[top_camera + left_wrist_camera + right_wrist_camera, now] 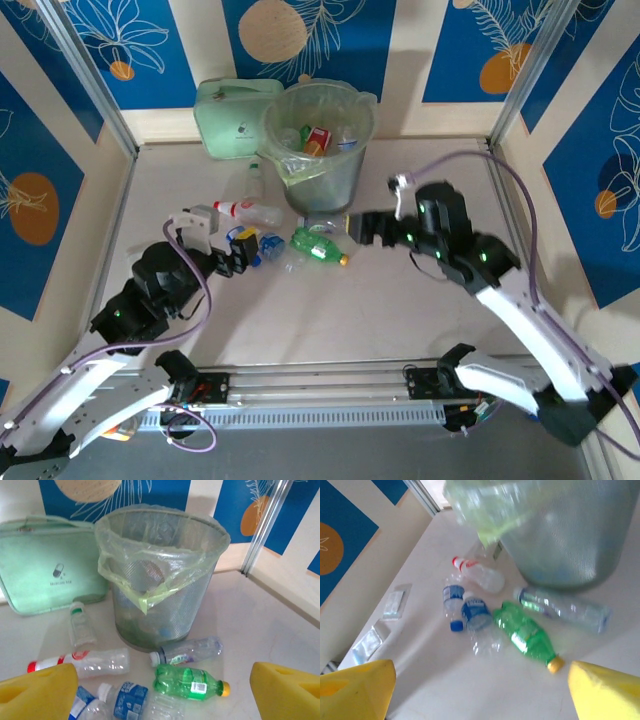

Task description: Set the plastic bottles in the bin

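The bin point(318, 150), a grey mesh bucket with a pale green liner, stands at the back with bottles inside. In front of it lie a green bottle point(318, 246) with a yellow cap, a clear white-capped bottle point(187, 651), a red-capped clear bottle point(250, 212) and two blue-labelled bottles point(452, 605) point(480, 617). A small clear bottle point(81, 625) lies left of the bin. My left gripper point(240, 252) is open just left of the blue-labelled bottles. My right gripper point(355, 228) is open just right of the green bottle point(525, 635), holding nothing.
A pale green zipped case point(232, 118) leans at the back left, beside the bin. Flat clear packets point(392, 605) lie on the table to the left of the bottles. Walls with metal posts close the table at the back and both sides.
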Controlling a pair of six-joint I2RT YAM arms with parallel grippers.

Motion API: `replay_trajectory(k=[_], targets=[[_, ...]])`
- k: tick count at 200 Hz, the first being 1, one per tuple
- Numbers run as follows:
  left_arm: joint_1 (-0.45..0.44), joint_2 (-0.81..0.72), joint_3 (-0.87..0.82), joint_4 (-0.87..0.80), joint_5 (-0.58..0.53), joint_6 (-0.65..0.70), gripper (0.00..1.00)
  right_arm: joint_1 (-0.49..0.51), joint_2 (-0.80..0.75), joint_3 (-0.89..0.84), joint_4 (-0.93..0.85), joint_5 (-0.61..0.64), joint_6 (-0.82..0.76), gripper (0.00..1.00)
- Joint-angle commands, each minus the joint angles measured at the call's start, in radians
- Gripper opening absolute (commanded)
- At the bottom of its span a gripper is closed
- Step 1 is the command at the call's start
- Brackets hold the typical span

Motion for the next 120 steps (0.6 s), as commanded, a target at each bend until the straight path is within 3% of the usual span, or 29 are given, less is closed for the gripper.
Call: replay_trajectory(k=[1, 24, 42, 61, 74, 94, 120], targets=[[0.009, 0.05, 0.038, -0.154, -0.064, -0.168, 0.92, 0.003, -0.136, -0.159, 0.078, -0.037, 0.124, 0.89], [0.043, 0.17, 0.079, -0.245, -0.09, -0.276, 0.99, 0.001, -0.247, -0.259, 0.043, -0.02, 0.145, 0.89], [0.117, 0.249, 0.077, -0.212, 0.032, -0.309, 0.99, 0.0, -0.297, -0.296, 0.025, -0.015, 0.158, 0.89], [0.256, 0.313, 0.039, -0.152, 0.195, -0.416, 1.0, 0.0, -0.328, -0.325, 0.037, -0.041, 0.188, 0.89], [0.334, 0.359, 0.01, -0.103, 0.25, -0.471, 1.0, 0.001, -0.34, -0.339, 0.041, -0.06, 0.204, 0.88], [0.394, 0.466, 0.016, -0.07, 0.23, -0.509, 1.0, 0.003, -0.367, -0.361, 0.034, -0.074, 0.22, 0.88], [0.431, 0.662, 0.134, -0.159, 0.105, -0.57, 1.0, 0.003, -0.42, -0.387, 0.023, -0.08, 0.231, 0.88]])
